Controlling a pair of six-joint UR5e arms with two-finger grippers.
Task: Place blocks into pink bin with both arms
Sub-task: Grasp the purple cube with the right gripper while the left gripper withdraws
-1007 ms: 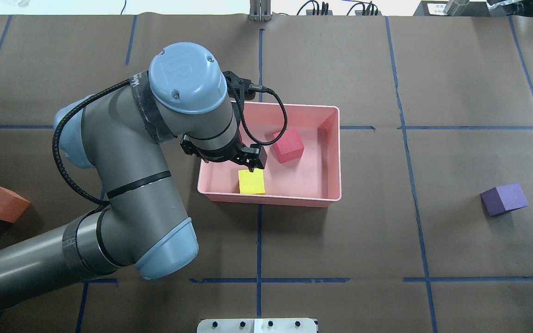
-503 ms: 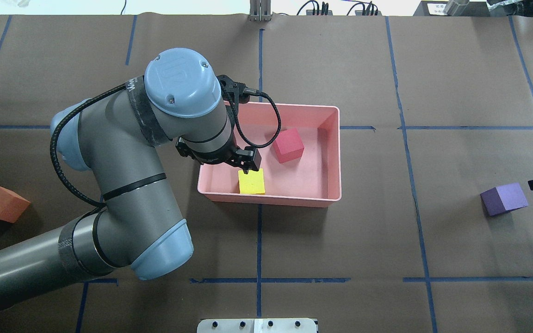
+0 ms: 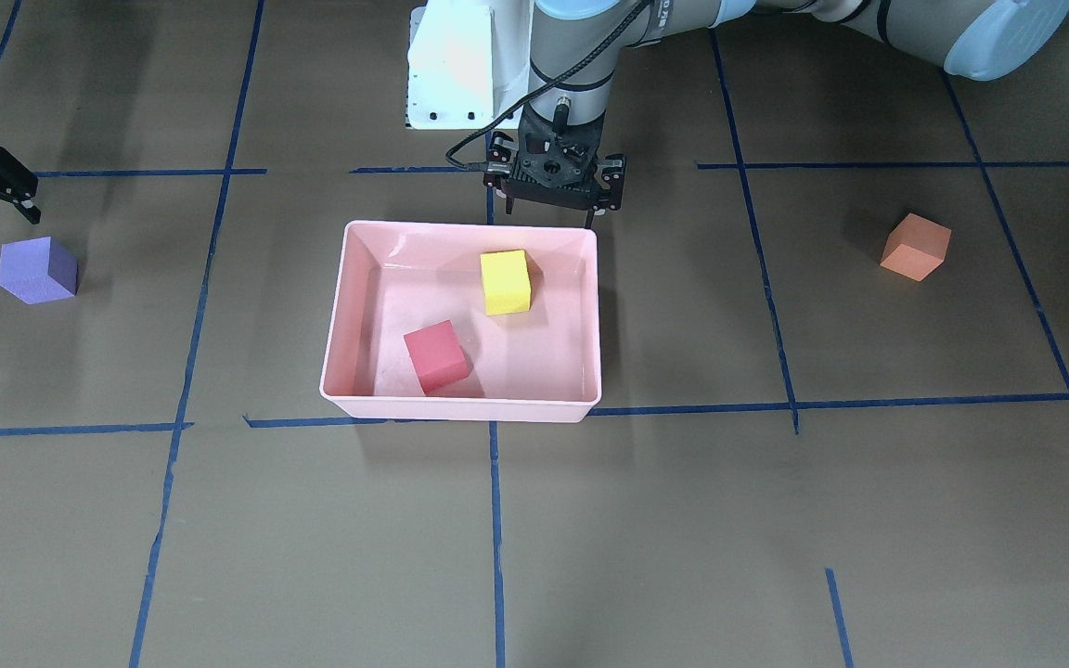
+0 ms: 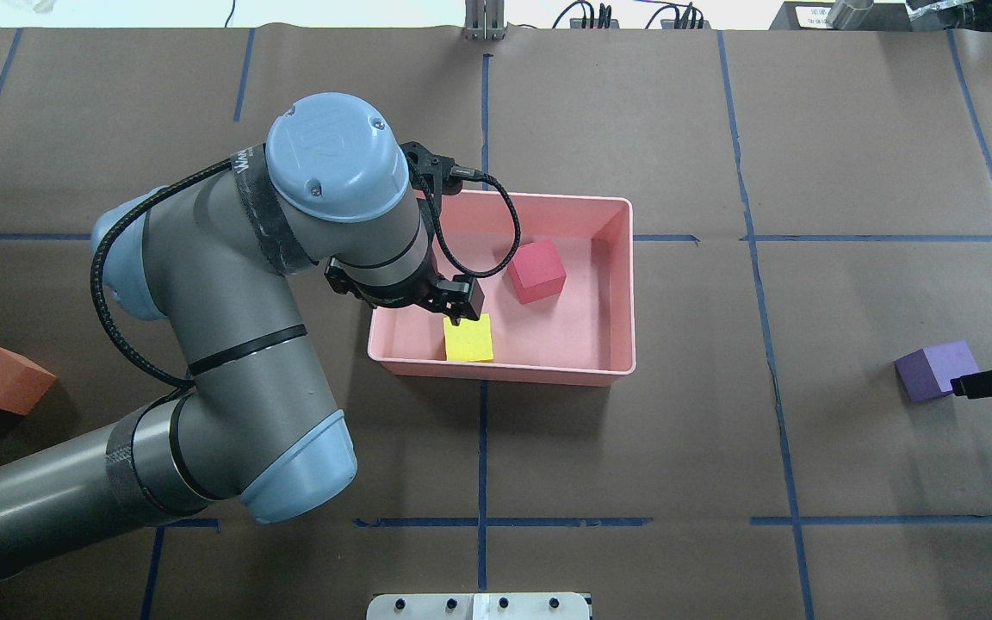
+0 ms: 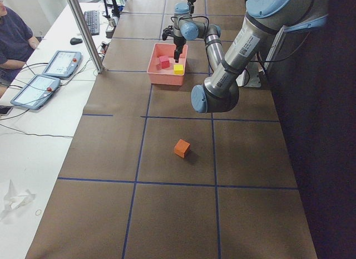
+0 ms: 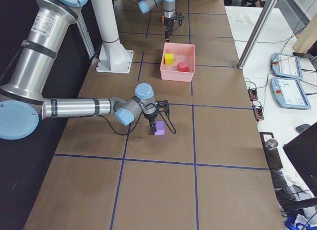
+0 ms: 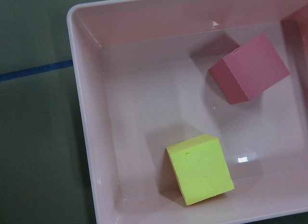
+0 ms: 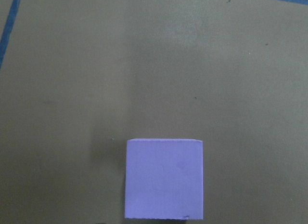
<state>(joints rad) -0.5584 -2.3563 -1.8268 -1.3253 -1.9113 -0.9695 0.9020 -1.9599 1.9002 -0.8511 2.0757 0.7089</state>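
Pink bin [image 3: 460, 406] sits mid-frame in the front-facing view. The nearest strip below it on my screen is bare tabletop [image 3: 683, 538] crossed by blue tape lines [image 3: 495, 520], with open room on every side of the bin. Just inside the near rim, left of centre, lies the red block [image 3: 437, 357], turned askew. Farther in, right of centre, the yellow block [image 3: 506, 281] rests close to the far wall. At about that depth the purple block [image 3: 36, 271] stands near the frame's left edge and the orange block [image 3: 915, 247] at the right, both well apart from the bin. Beyond, over the bin's far rim, I see the left fingers [image 3: 590, 209] spread apart and empty, pointing down. The right fingers [image 3: 17, 188] hang just past the purple block, splayed wide, gripping nothing.
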